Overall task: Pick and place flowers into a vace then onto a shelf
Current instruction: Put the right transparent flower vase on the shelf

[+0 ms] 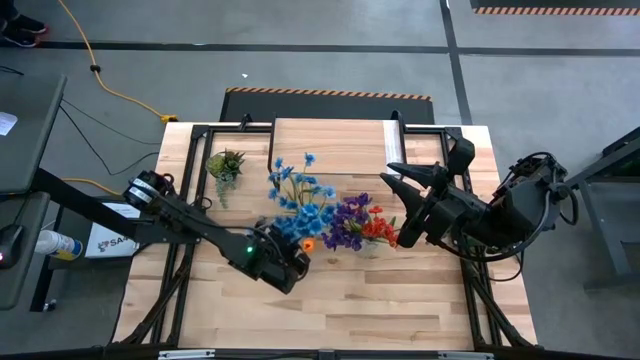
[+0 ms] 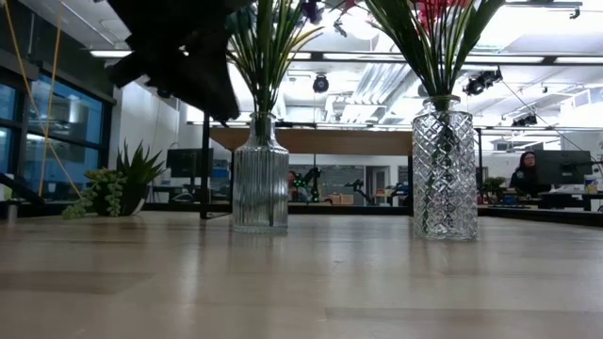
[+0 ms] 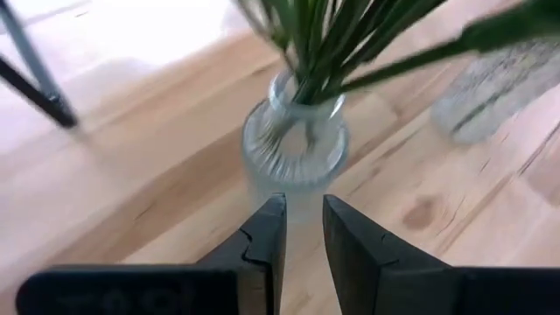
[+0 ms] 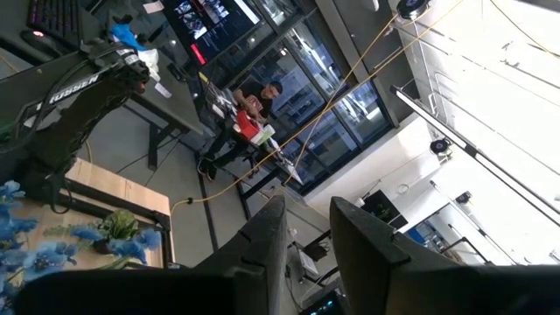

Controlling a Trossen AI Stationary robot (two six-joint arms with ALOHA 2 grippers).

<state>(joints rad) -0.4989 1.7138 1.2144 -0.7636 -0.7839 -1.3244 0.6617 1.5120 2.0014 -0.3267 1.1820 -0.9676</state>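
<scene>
Big open workshop behind all this, with glass walls, monitors and a person sitting at a desk way off in the back. Up front is the plank worktop (image 1: 330, 290), and both bunches of flowers are already standing in their cut-glass vases on it: the blue flowers (image 1: 300, 195) with the one orange bloom in the ribbed vase (image 2: 261, 174), the red and purple flowers (image 1: 358, 222) in the diamond-cut vase (image 2: 444, 168) just beside it. So the first half of the job looks done — what's left, I'd say, is getting the vases up onto the shelf (image 1: 335, 145), which sits at the far edge with nothing on it. A small potted plant (image 1: 226, 165) sits off by the shelf's left end.

The left hand (image 3: 302, 229) is lined up at a downward slant right in front of the ribbed vase, fingers only a narrow gap apart and not on the glass — reads like an approach for a body grab, though it'd need to spread wider first.

The right hand (image 4: 306, 229) is pitched up, looking off into the room, fingers also a narrow gap apart and empty, with the arm parked beside the red bunch, waiting.
</scene>
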